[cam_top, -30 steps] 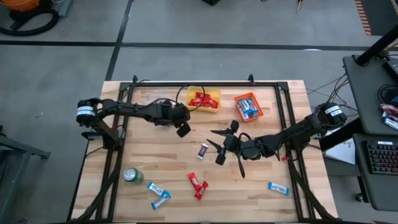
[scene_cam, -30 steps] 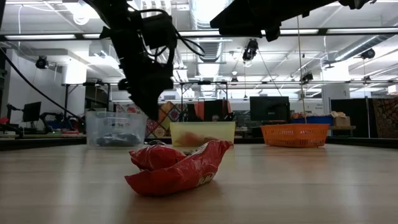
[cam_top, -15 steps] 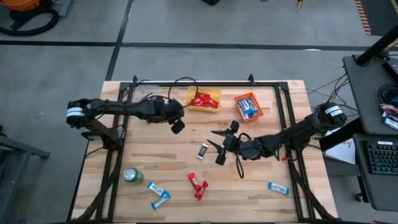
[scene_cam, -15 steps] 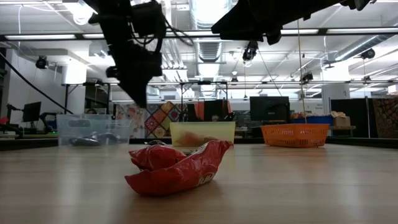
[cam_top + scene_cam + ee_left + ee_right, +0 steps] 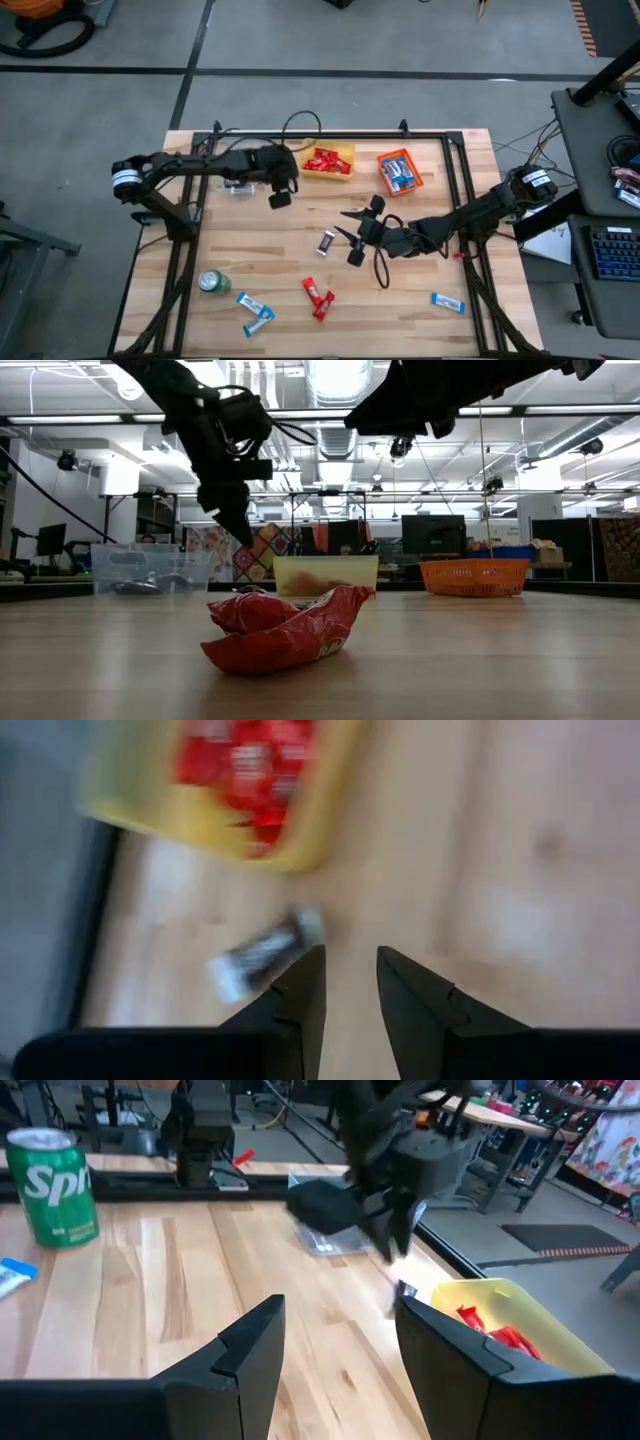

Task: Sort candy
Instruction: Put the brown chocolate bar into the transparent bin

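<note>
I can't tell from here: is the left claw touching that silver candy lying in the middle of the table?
Apart. The high view shows the left gripper up near the yellow bin, with bare wood between it and the silver candy.

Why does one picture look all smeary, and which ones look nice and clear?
Left wrist view: the yellow bin, its red candy and the silvery bar are smeared. Low view: the red wrappers up close look crisp, under bright ceiling lights. Right wrist view: the green can is sharp, the left gripper beyond it a bit soft.

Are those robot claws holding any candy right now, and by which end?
Nothing is held. The left gripper is nearly shut and the right gripper part open, both empty.
</note>
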Robot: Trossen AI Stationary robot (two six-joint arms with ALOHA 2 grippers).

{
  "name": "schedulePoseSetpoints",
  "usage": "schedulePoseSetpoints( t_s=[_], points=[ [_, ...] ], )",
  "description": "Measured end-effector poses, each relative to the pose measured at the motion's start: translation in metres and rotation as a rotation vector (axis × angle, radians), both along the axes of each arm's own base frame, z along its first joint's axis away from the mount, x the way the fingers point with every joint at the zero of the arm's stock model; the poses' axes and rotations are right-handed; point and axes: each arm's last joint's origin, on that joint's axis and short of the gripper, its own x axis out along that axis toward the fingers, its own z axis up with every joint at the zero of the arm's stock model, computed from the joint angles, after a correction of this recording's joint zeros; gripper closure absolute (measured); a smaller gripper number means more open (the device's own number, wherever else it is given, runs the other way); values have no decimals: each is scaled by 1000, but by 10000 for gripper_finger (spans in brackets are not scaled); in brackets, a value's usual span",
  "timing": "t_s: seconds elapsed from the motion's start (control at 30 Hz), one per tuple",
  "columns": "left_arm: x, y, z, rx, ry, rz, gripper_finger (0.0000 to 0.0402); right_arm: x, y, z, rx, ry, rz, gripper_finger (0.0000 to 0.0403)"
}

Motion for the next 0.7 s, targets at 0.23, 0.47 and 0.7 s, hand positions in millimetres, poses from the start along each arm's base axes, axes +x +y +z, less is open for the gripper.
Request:
schedulePoseSetpoints(
  t_s=[0.23, 0.47, 0.7],
  points=[
    [-7, 22, 0, 55, 20, -38, 307, 0, -4, -3, -30, 42, -7, 220],
    [-8, 35, -13, 27, 65, -125, 248, 1, -6, -3, -57, 60, -6, 220],
    [-1, 47, -37, 10, 105, -123, 232, 1, -8, -3, -58, 61, -10, 220]
  ],
)
